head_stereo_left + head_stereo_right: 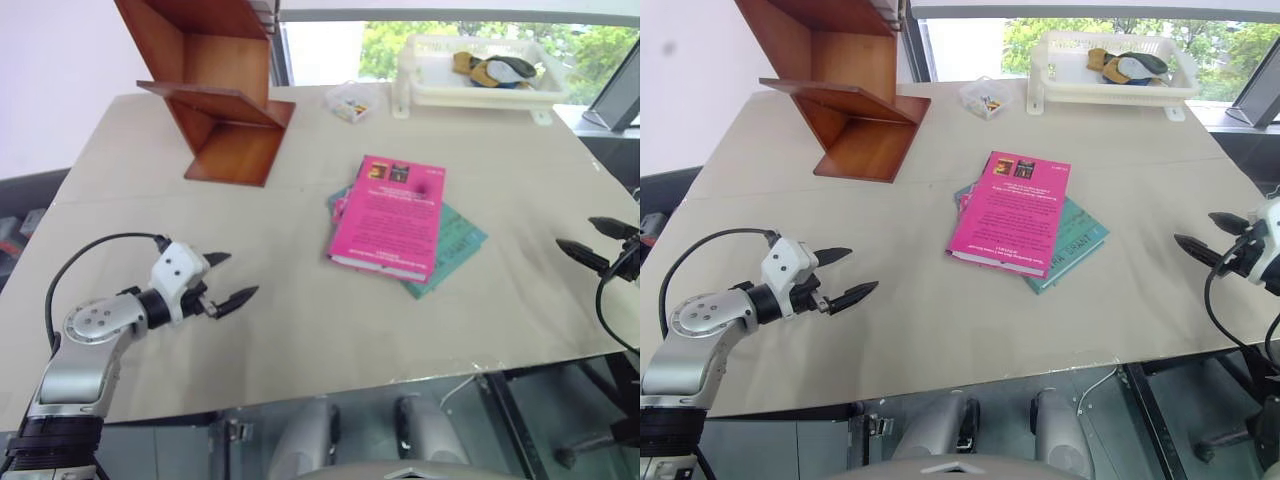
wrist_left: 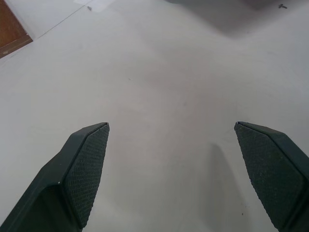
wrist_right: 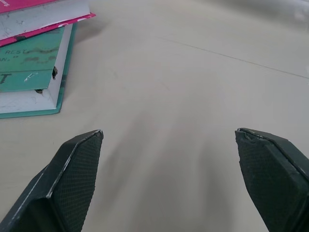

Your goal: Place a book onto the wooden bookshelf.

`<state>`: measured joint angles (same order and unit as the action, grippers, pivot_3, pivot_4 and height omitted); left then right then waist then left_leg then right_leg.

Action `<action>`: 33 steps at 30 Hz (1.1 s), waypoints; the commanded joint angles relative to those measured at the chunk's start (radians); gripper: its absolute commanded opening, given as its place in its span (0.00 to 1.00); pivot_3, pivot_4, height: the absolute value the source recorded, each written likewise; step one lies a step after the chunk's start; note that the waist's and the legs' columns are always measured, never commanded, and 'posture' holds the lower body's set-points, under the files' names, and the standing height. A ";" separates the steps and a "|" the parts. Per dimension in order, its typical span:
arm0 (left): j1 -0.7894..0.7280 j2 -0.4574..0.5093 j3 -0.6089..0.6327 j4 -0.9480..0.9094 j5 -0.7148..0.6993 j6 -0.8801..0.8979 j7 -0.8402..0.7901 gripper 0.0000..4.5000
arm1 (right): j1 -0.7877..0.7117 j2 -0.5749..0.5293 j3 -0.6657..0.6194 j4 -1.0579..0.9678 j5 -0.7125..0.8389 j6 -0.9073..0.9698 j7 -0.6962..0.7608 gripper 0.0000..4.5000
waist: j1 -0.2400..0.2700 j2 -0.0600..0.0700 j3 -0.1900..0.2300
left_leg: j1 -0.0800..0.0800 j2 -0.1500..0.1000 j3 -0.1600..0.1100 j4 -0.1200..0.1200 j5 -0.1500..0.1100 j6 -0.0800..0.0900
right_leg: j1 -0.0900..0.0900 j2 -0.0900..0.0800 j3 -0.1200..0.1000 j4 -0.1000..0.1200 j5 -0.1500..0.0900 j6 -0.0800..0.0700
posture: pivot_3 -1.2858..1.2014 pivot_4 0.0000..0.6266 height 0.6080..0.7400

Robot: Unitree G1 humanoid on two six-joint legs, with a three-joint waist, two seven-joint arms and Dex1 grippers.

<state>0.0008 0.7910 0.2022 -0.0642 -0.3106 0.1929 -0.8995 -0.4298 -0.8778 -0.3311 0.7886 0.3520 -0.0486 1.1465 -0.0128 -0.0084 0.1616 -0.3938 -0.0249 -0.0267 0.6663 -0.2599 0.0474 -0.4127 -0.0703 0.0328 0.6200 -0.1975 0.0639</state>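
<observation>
Bright daylight enters from the far window; the table is evenly lit, shadows soft and faint, wrist views slightly blurred.

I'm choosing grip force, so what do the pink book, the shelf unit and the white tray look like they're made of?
The pink book: likely a paperback, thin glossy card cover over white page edges. The wooden bookshelf: reddish-brown wood or veneer, polished, with a soft sheen on its slanted boards. The white tray: apparently moulded plastic, with slotted walls.
</observation>
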 commanded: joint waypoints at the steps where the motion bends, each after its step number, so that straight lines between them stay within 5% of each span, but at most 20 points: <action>1: 0.036 0.000 0.054 -0.077 -0.048 0.012 -0.010 0.99 | -0.051 -0.020 -0.007 0.039 -0.008 -0.031 0.010 1.00 | 0.000 0.000 0.000 | 0.000 0.000 0.000 0.000 0.000 0.000 | 0.000 0.000 0.000 0.000 0.000 0.000 | 0.52 0.24 1.00; 27: 0.053 -0.005 0.081 -0.115 -0.095 0.054 -0.020 0.99 | -0.081 -0.025 0.003 0.101 -0.048 -0.083 0.031 1.00 | -0.001 0.001 0.000 | 0.000 0.000 0.001 -0.002 -0.001 0.001 | -0.001 -0.002 0.002 -0.002 0.000 -0.001 | 0.52 0.24 1.00; 33: -0.055 -0.125 0.091 -0.098 -0.216 0.218 0.094 0.99 | -0.072 -0.019 -0.002 0.072 -0.027 -0.080 0.074 1.00 | 0.003 0.001 0.000 | 0.000 0.000 0.000 -0.002 -0.001 0.001 | 0.000 -0.002 0.001 -0.002 0.000 0.000 | 0.52 0.24 1.00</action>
<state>-0.0307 0.6890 0.2675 -0.1514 -0.4572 0.3456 -0.8518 -0.4997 -0.8778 -0.3124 0.9034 0.3007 -0.1161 1.2015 -0.0102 -0.0074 0.1618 -0.3940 -0.0252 -0.0265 0.6641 -0.2605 0.0479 -0.4130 -0.0721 0.0336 0.6179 -0.1972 0.0640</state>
